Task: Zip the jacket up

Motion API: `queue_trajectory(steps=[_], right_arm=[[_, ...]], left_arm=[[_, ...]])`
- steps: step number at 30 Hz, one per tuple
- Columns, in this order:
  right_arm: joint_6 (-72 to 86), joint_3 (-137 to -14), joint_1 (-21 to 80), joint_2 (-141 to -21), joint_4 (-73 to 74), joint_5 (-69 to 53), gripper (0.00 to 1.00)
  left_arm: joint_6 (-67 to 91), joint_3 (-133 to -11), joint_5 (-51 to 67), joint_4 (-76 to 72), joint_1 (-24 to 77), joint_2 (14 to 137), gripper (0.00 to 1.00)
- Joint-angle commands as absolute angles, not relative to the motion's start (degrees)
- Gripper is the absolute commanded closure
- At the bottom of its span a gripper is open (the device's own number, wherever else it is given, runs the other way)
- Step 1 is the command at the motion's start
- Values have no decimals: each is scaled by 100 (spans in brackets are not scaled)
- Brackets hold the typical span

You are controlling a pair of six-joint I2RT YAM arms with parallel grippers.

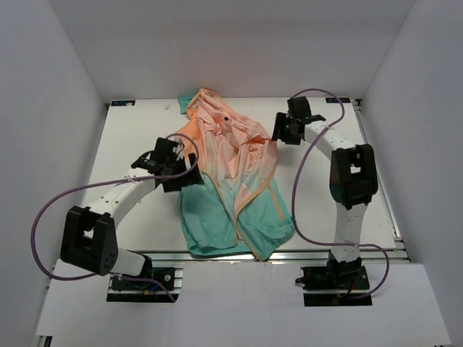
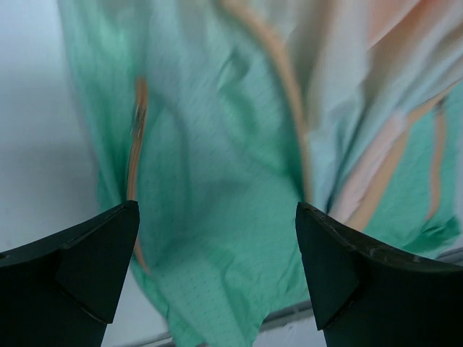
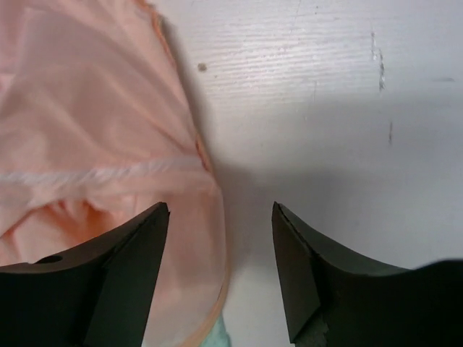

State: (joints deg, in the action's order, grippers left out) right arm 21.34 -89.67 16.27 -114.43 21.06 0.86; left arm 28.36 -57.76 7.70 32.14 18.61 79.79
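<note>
The jacket (image 1: 231,181) lies crumpled in the middle of the white table, peach-orange at the far end and teal-green toward the near edge. Its orange zipper edge (image 1: 242,206) runs down the open front. My left gripper (image 1: 177,170) hovers at the jacket's left side, open. In the left wrist view its jaws stand wide apart over teal fabric (image 2: 217,159), with an orange zipper strip (image 2: 282,79) ahead. My right gripper (image 1: 278,131) is at the jacket's upper right edge, open. In the right wrist view the peach hem (image 3: 210,238) lies between its fingers, ungripped.
White walls enclose the table (image 1: 137,137) on three sides. A metal rail (image 1: 311,253) runs along the near edge, where the jacket's teal hem reaches. Purple cables (image 1: 304,181) loop beside both arms. Bare tabletop (image 3: 340,108) lies right of the jacket.
</note>
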Motion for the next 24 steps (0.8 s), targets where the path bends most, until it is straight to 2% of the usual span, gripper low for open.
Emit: queue_trajectory(steps=[1,5,8,9,16,20,24], right_arm=[[1889,-9658,1644,-12126,2215,44,36],[1969,-10353,1644,-12691,2215,-245,48],[2074,-10372,1644,-12744,2084,-492,79],[2161,-10371,1644,-12718,2100,-379,100],[2206,-10248,1678,-11736,2987,1001,100],[2241,-10642,2343,-11435,3620,1561,100],[2583,-12274,3233,-12214,4700,2522,100]], left_arm=[[3199,-5292,1029,3217,1898,7603,2],[3208,-5063,984,3191,1907,7480,2],[3182,-4992,967,3120,1907,7453,2],[3182,-4992,949,3129,1907,7462,2],[3155,-4957,914,3076,1907,7506,2],[3173,-4913,931,3120,1907,7436,2],[3182,-4878,810,3357,1907,7269,2]])
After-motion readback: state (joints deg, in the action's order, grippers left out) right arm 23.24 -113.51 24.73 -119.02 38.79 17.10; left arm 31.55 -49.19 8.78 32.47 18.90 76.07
